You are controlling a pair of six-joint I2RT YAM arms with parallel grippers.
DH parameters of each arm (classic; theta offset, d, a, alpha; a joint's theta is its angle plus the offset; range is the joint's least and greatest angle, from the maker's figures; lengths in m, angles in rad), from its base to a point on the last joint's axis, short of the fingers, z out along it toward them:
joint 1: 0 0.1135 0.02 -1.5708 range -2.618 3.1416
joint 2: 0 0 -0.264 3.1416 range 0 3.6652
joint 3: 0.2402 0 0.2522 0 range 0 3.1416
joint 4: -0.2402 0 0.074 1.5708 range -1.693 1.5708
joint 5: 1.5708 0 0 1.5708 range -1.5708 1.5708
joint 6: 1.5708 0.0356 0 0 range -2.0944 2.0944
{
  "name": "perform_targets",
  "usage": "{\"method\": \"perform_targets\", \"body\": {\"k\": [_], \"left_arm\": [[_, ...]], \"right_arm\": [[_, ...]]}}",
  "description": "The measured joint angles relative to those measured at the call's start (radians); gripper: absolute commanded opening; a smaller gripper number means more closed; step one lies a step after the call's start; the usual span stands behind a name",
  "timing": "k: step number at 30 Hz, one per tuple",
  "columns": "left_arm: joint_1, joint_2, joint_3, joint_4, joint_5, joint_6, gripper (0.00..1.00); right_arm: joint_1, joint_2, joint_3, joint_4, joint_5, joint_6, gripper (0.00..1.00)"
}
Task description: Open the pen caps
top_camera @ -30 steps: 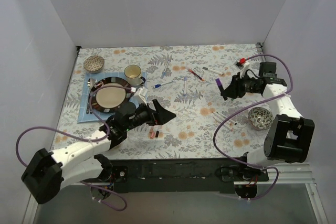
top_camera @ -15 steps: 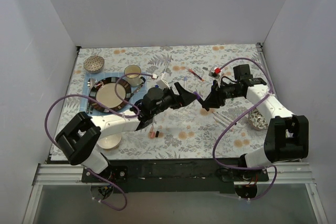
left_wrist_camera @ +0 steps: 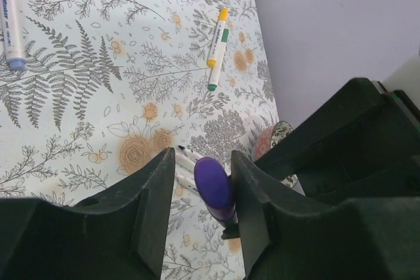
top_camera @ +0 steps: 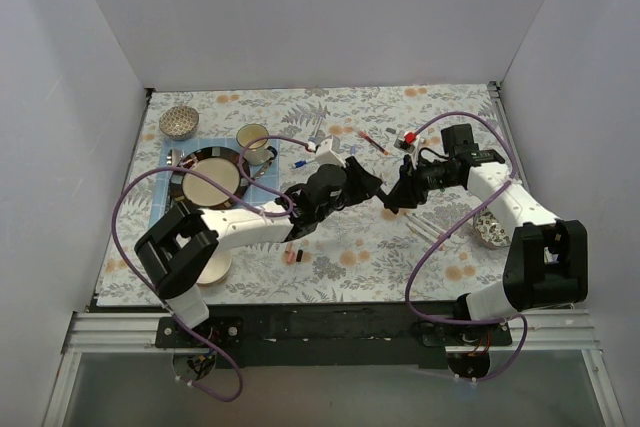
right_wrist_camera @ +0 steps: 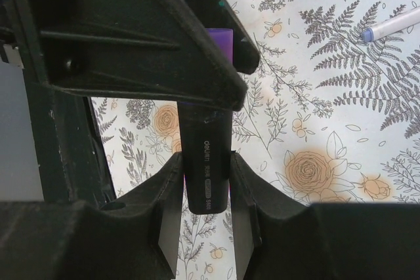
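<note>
1. The worktop (top_camera: 440, 107) is wearing a pale cloth printed with grey ferns and orange blooms
2. The purple cap (left_wrist_camera: 213, 188) is gleaming a glossy violet
3. The pen (right_wrist_camera: 207, 142) is showing a black-looking barrel with white lettering
4. The left pincer (left_wrist_camera: 203, 168) and right pincer (right_wrist_camera: 205, 168) are both showing matt black
5. Two loose pens are showing white barrels, one with yellow ends, the other with green
6. The mat (top_camera: 167, 147) is showing plain blue
7. The plate (top_camera: 212, 152) is showing a dark rim around a cream middle
8. The cables (top_camera: 130, 197) are showing purple against white-and-black arms
</note>
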Motion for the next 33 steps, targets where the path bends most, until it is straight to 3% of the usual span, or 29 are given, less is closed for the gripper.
{"method": "perform_targets", "body": {"k": [8, 9, 12, 13, 16, 24, 33], "left_arm": [[-0.003, 0.039, 0.045, 0.001, -0.019, -0.008, 0.0], [-0.005, 0.039, 0.047, 0.002, -0.023, -0.004, 0.0], [-0.005, 0.039, 0.044, 0.011, -0.022, 0.003, 0.0], [-0.005, 0.039, 0.04, 0.024, -0.018, 0.013, 0.0], [-0.005, 0.027, -0.008, 0.103, 0.023, 0.064, 0.0], [0.001, 0.023, -0.122, 0.333, 0.299, 0.2, 0.0], [0.007, 0.002, -0.16, 0.509, 0.381, 0.305, 0.0]], "right_arm": [[0.009, -0.002, -0.01, 0.005, 0.025, 0.0, 0.01], [0.011, -0.003, -0.01, 0.005, 0.025, 0.0, 0.01], [0.012, -0.004, -0.01, 0.007, 0.023, 0.0, 0.29], [0.012, -0.004, -0.01, 0.006, 0.022, 0.0, 0.47], [0.013, -0.004, -0.011, 0.004, -0.008, -0.001, 0.61], [0.019, 0.036, -0.011, -0.016, -0.172, -0.026, 0.62], [0.032, 0.089, -0.011, -0.09, -0.335, -0.095, 0.57]]}}
